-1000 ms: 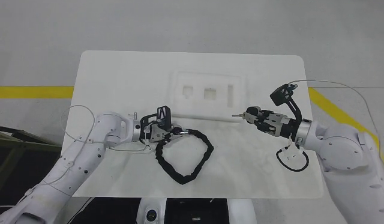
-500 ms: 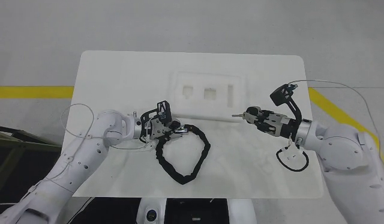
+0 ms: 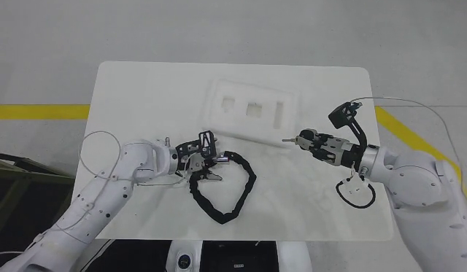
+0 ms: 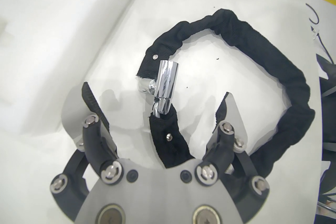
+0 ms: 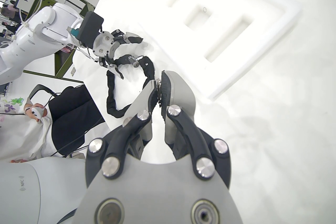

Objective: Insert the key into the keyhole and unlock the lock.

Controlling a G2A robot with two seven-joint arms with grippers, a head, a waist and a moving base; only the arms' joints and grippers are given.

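A black fabric-sleeved chain lock [image 3: 232,197] lies in a loop on the white table [image 3: 146,97]. Its chrome lock cylinder [image 4: 166,86] joins the two sleeve ends. My left gripper [image 4: 157,104] is open low over the table, its fingers on either side of the sleeve end just behind the cylinder and not touching it. In the top view the left gripper [image 3: 203,160] is at the loop's left end. My right gripper [image 5: 157,89] hovers well to the right, shut on a small metal key [image 3: 291,138] whose tip points left toward the lock [image 5: 132,61].
A white foam tray [image 3: 252,110] with three recesses lies behind the chain, between the two arms. A black cable loop [image 3: 355,192] hangs under the right forearm. The table's front edge runs just below the chain loop.
The left gripper has shifted right and turned toward the lock cylinder, now straddling the chain's end. The chain's left end shifted slightly. The right arm with the key has stayed still.
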